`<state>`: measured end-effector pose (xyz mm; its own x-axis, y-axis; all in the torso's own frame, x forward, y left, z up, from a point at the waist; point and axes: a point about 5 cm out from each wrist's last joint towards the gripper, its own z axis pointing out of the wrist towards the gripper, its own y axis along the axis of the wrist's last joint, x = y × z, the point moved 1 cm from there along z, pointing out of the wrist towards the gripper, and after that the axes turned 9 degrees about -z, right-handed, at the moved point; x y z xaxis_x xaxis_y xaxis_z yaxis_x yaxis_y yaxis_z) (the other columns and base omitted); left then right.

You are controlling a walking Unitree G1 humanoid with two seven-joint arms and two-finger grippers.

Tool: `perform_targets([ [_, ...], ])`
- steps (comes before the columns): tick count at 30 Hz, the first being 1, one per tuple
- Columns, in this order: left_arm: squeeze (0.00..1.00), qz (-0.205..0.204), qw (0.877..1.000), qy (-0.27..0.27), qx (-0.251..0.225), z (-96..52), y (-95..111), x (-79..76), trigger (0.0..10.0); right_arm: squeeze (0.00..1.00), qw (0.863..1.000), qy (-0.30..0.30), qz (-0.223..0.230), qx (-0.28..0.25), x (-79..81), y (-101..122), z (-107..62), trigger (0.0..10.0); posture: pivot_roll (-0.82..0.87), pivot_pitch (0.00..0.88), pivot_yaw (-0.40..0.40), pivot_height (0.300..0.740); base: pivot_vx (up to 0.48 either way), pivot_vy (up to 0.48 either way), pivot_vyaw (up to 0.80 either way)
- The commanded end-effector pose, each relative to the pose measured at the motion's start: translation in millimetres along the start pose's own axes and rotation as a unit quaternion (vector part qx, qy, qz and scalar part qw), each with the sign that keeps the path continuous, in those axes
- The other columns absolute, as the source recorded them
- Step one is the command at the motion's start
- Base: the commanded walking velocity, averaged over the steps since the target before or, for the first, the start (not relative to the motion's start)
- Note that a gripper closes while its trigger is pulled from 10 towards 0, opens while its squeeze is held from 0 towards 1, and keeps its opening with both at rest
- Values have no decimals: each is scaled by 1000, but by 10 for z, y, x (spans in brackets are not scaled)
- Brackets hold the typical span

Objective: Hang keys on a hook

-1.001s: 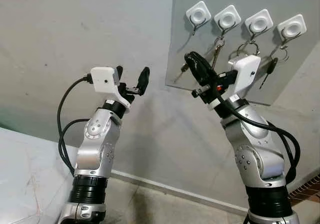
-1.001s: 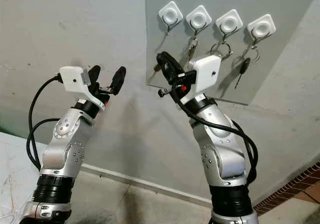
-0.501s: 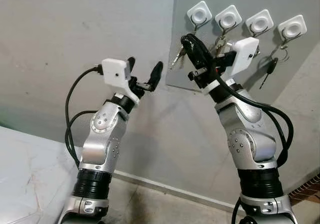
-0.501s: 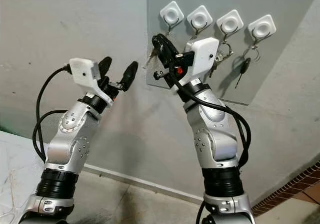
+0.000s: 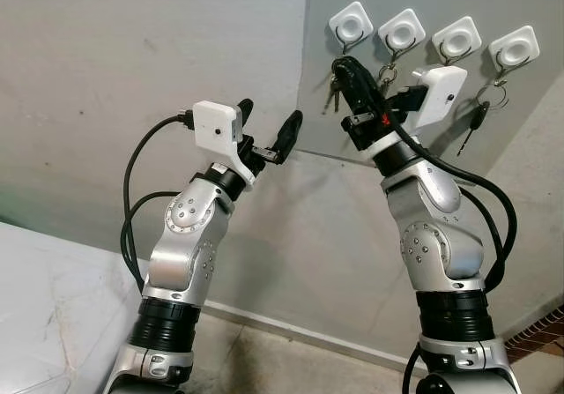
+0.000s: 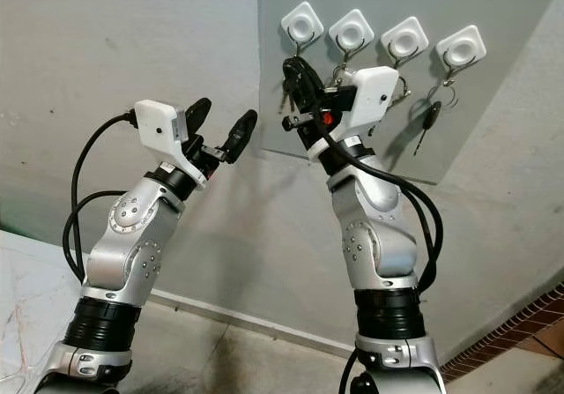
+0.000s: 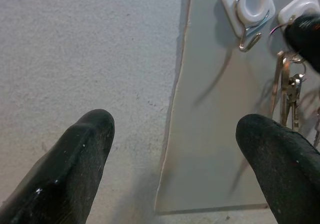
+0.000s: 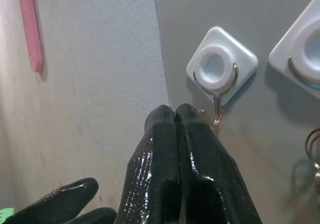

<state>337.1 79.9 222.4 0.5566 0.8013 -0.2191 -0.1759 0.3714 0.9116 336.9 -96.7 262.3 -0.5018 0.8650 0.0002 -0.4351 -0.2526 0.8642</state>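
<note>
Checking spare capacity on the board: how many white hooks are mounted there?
4, in one row across the top of the grey board: first hook, second hook, third hook, fourth hook.

Closed jaws (black), just below hook [image 8: 216, 91]

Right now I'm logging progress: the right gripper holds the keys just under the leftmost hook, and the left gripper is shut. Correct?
Not quite: the left gripper is open, its fingers wide apart in the left wrist view. The right gripper does hold the keys just under the leftmost hook.
</note>
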Motion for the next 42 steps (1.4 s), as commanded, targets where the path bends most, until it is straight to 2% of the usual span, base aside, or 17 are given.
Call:
perform_targets([
  [1, 0, 10, 1000, -12, 0, 4, 38, -34, 10000, 0, 1000, -6, 2, -3, -21, 3, 5, 10000, 71, 16, -12, 740, 0, 0, 0],
  [9, 0, 8, 1000, -15, 1, -1, 44, -42, 10000, 0, 1000, -10, 14, 0, -6, -48, -3, 10000, 75, 10, -12, 740, 0, 0, 0],
  [24, 0, 5, 1000, -18, 3, -7, 47, -63, 10000, 0, 996, -29, 72, -35, -55, 93, 119, 10000, 81, 8, -15, 740, 0, 0, 0],
  [42, 0, 3, 1000, -16, 0, -8, 63, -64, 10000, 0, 995, -30, 86, -29, -73, 117, 173, 10000, 82, 15, -19, 740, 0, 0, 0],
])
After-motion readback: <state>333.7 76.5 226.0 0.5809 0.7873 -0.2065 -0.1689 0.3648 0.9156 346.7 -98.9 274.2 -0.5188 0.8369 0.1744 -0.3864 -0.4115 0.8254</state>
